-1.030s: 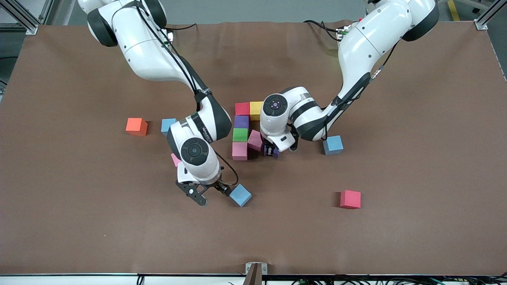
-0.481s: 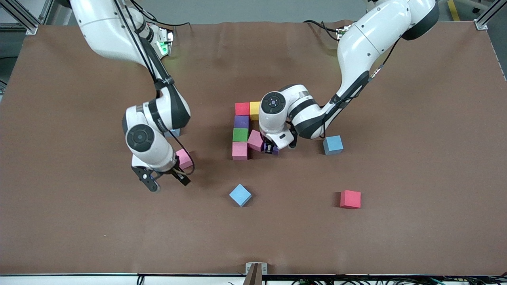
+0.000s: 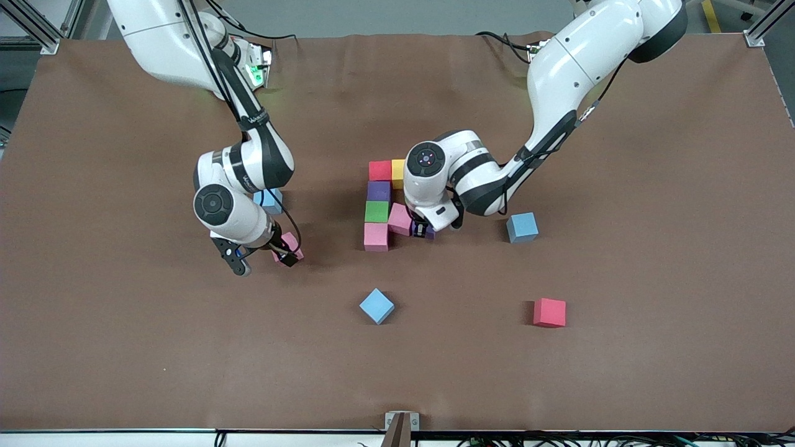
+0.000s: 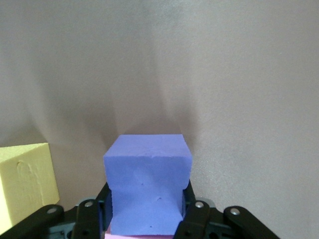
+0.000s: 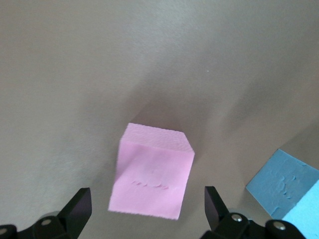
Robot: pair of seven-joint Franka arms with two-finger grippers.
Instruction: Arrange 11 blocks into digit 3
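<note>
The left gripper (image 3: 423, 232), jaws closed on a purple block (image 4: 148, 185), holds it beside a tilted pink block (image 3: 400, 219) at the 3 o'clock edge of a red (image 3: 380, 170), purple (image 3: 378, 190), green (image 3: 376, 211) and pink column (image 3: 376, 236). The right gripper (image 3: 261, 259), jaws wide open, straddles a loose pink block (image 5: 151, 177) at the column's 9 o'clock.

Counted: pink blocks (image 3: 376, 236) three, light blue (image 3: 377, 305) three, red (image 3: 549, 312) two, purple (image 3: 378, 190) two, yellow (image 3: 397, 173) one, green (image 3: 376, 212) one.
</note>
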